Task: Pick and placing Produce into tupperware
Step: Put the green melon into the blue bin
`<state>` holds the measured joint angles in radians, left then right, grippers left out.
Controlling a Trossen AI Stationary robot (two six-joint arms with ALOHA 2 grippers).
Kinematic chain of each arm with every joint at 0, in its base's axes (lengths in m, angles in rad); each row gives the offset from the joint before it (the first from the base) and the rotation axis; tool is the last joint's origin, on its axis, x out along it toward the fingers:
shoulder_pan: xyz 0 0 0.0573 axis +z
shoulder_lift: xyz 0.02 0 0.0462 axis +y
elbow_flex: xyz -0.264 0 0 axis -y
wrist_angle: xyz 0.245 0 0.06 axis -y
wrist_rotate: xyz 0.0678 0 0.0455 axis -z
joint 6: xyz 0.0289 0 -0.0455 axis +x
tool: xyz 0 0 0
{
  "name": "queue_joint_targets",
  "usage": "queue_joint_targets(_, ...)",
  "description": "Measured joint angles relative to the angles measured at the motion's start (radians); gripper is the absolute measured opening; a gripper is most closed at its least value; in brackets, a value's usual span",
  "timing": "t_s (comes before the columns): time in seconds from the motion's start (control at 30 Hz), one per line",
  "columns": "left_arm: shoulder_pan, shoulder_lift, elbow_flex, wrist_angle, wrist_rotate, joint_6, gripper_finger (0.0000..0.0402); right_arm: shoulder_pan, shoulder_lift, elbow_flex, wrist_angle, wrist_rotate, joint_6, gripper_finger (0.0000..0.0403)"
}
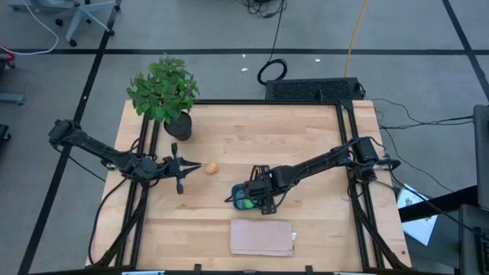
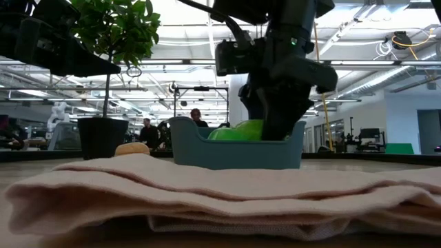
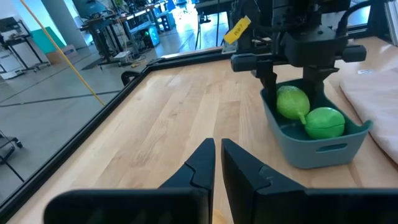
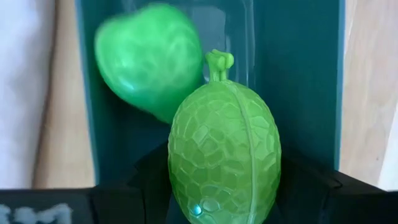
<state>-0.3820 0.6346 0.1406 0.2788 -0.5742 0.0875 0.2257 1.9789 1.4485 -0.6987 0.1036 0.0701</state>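
Right gripper (image 1: 258, 200) is down inside the teal tupperware (image 1: 246, 200), fingers spread about halfway around a bumpy green fruit (image 4: 225, 155) with a little stem, but it hasn't got hold of that one yet, low in the container. Right beside it in the same tub sits the second, smoother green fruit (image 4: 149, 59), touching or nearly touching the bumpy one. From the left wrist view you can see both greens (image 3: 292, 101) (image 3: 324, 122) side by side in the tupperware (image 3: 311, 146) with the right arm's fingers straddling the one farther from the camera. The orange-tan piece (image 1: 212, 168) is out on the bare wood, well apart from the tub, between it and the left gripper (image 1: 182, 169). That left gripper has its fingers (image 3: 202, 165) pinched together with nothing in them, hovering just beside the orange piece, pointing toward it. A beige folded cloth (image 1: 262, 237) lies flat near the front edge of the table (image 1: 306, 134), just in front of the tupperware. The potted plant (image 1: 164, 92) sits at the back left corner. In the low view, a few people (image 2: 147, 131) are standing way back in the room.
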Motion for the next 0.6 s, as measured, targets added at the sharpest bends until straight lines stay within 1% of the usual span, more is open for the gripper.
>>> queue_joint_targets(0.2, 0.000, 0.000, 0.000, 0.000, 0.000, 0.000, 0.0033, -0.001, 0.000, -0.033, 0.016, 0.000, -0.003, 0.0224)
queue_joint_targets(0.33, 0.000, 0.000, 0.000, 0.000, 0.000, 0.000, 0.0033, -0.001, 0.000, -0.035, 0.024, 0.000, -0.003, 0.0233)
queue_joint_targets(0.6, 0.000, 0.000, 0.000, 0.000, 0.000, 0.000, 0.0033, -0.001, 0.000, -0.035, 0.036, -0.004, -0.004, 0.0237)
